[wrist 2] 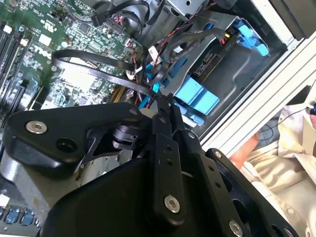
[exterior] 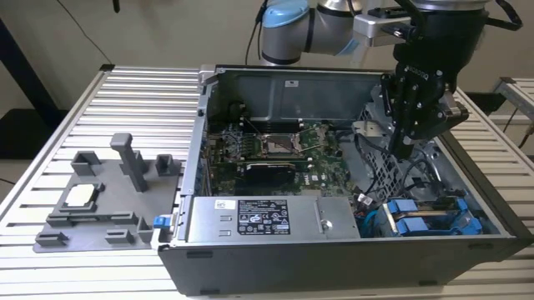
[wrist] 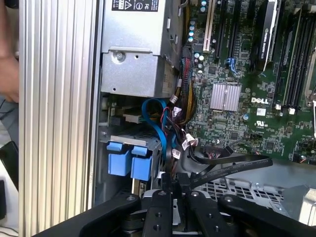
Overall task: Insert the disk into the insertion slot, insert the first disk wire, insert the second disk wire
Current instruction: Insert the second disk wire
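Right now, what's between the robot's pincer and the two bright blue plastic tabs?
In the first wrist view, a blue flat cable and thin black and red wires lie between the black pincer and the bright blue plastic tabs.

You've got a plain cream wall point(exterior: 167, 31) behind the whole setup in the exterior view. The bench is a ribbed aluminium-slat table point(exterior: 142, 100), with the slats running across it. A second slatted table point(exterior: 519, 94) sits just off it at the exterior view's right. There's a dark blue upright point(exterior: 21, 62) at the exterior view's left, with pale floor point(exterior: 10, 172) low beside it. Light is flat and even, no hard shadows
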